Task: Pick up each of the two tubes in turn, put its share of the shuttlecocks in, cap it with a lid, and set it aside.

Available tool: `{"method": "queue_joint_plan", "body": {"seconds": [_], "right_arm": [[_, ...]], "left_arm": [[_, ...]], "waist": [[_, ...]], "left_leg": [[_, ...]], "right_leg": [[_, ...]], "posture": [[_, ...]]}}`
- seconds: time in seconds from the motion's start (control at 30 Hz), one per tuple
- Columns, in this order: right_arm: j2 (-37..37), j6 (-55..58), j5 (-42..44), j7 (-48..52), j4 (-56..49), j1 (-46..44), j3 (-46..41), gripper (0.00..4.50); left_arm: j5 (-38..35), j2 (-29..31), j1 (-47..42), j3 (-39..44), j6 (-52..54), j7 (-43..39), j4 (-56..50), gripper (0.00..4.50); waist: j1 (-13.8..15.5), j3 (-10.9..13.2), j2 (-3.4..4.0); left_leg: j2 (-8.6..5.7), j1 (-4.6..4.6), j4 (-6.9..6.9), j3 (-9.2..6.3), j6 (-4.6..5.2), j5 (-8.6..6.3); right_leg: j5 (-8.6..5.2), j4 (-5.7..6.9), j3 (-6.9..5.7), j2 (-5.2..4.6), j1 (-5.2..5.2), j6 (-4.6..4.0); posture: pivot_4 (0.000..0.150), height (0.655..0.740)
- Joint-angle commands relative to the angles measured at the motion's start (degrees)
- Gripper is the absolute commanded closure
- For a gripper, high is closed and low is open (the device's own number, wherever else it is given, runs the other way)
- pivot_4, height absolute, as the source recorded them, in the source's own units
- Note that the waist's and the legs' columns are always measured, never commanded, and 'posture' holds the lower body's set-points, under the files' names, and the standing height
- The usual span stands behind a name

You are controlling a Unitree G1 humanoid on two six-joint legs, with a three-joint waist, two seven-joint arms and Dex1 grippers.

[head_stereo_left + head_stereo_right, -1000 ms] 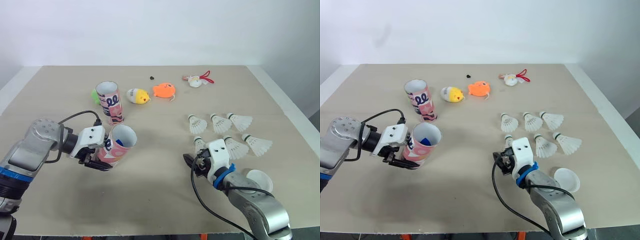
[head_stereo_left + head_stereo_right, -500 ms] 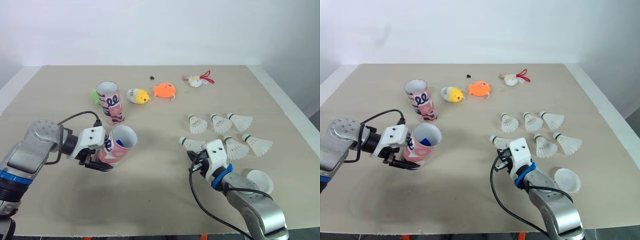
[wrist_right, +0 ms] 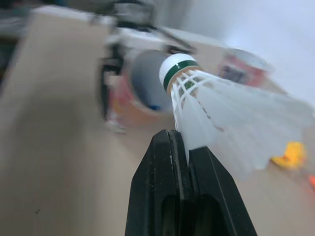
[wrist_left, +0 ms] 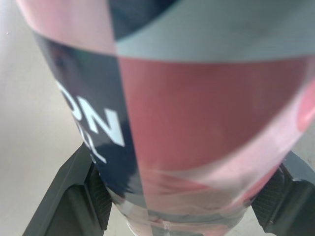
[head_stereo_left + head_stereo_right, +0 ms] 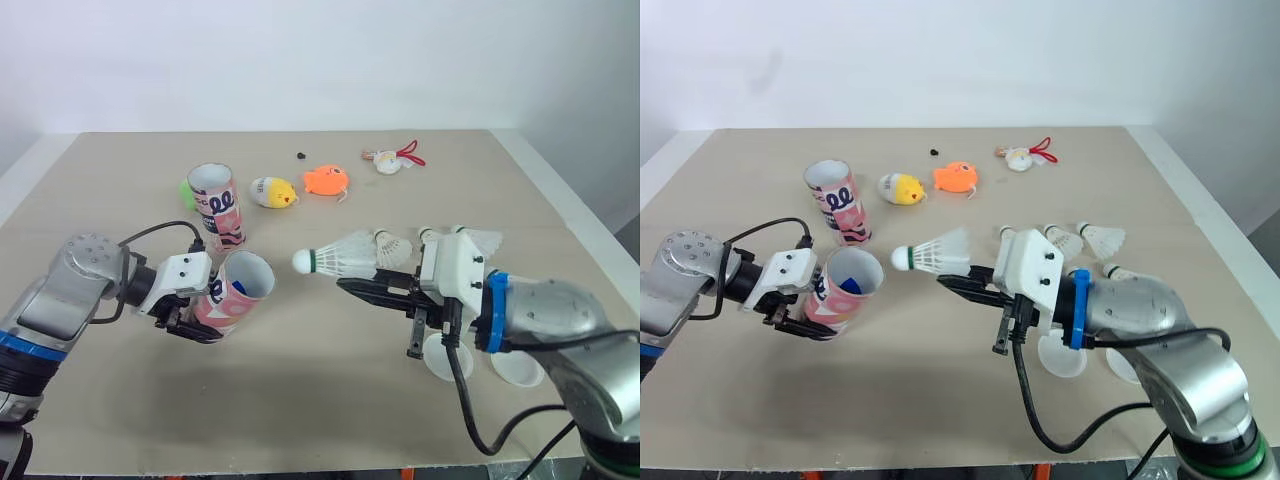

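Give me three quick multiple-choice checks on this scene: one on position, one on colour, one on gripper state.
1. Where is the spare tube?
A. Upright on the table, beyond the held tube.
B. Lying on its side at the near edge.
C. In the right gripper.

2. What colour is the band on the cork of the held shuttlecock?
A. Red.
B. Blue.
C. Green.

3. What is the right gripper doing?
A. Hanging open.
B. Shut on the shuttlecock's feathers.
C. Shut on nothing.

Answers:
1 A, it stands past the tube tilted in the left gripper.
2 C, the right wrist view shows a green stripe on the white cork.
3 B, its fingers pinch the feather skirt, with the cork pointing at the held tube's open mouth.
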Motion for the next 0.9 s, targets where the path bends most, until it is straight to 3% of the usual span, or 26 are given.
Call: {"method": "queue_joint_plan", "body": {"seconds": [0.03, 0.23, 0.67, 0.8, 0.9], "right_arm": [[0.15, -5.25, -6.02, 6.91, 6.79, -7.43, 7.68, 4.42], [5.68, -13.14, -14.16, 14.49, 20.85, -19.7, 16.68, 4.42], [16.11, -22.83, -24.33, 22.93, 38.09, -32.3, 23.97, 4.42], [18.03, -21.26, -22.92, 25.09, 39.49, -34.23, 22.21, 3.19], [17.67, -18.25, -20.84, 26.2, 38.8, -34.44, 20.42, 1.61]], "left_arm": [[1.95, -1.17, -0.25, -3.79, 0.06, -1.03, 2.08, 1.25], [2.01, -1.88, -0.49, -3.9, 1.1, -0.92, 1.12, 1.25], [1.85, -2.42, 0.52, -3.01, 2.93, 0.47, -0.87, 1.25], [1.93, -2.42, 0.54, -2.75, 3.42, 0.6, -1.21, 1.25], [1.95, -2.27, 0.79, -2.49, 3.51, 0.64, -1.35, 1.25]], "waist": [[0.0, 0.01, 0.02], [0.17, 0.02, 0.05], [0.22, 0.04, 0.17], [0.21, 0.04, 0.17], [0.21, 0.05, 0.18]], "left_leg": [[0.0, -0.02, 0.0, 0.01, 0.01, 0.0], [-0.02, -0.07, 0.05, 0.0, 0.01, 0.0], [-0.08, -0.11, 0.12, 0.01, 0.03, -0.01], [-0.05, -0.1, 0.15, 0.0, 0.05, 0.01], [-0.04, -0.1, 0.14, -0.01, 0.04, 0.01]], "right_leg": [[0.0, 0.0, 0.01, -0.01, -0.02, 0.0], [0.02, 0.02, 0.0, -0.01, -0.05, 0.03], [0.03, 0.07, -0.02, -0.11, -0.05, 0.09], [0.08, 0.1, -0.01, -0.06, -0.05, 0.04], [0.08, 0.12, -0.02, -0.05, -0.06, 0.05]], "posture": [[0.15, 0.74], [0.15, 0.74], [0.15, 0.74], [0.15, 0.74], [0.15, 0.74]]}}
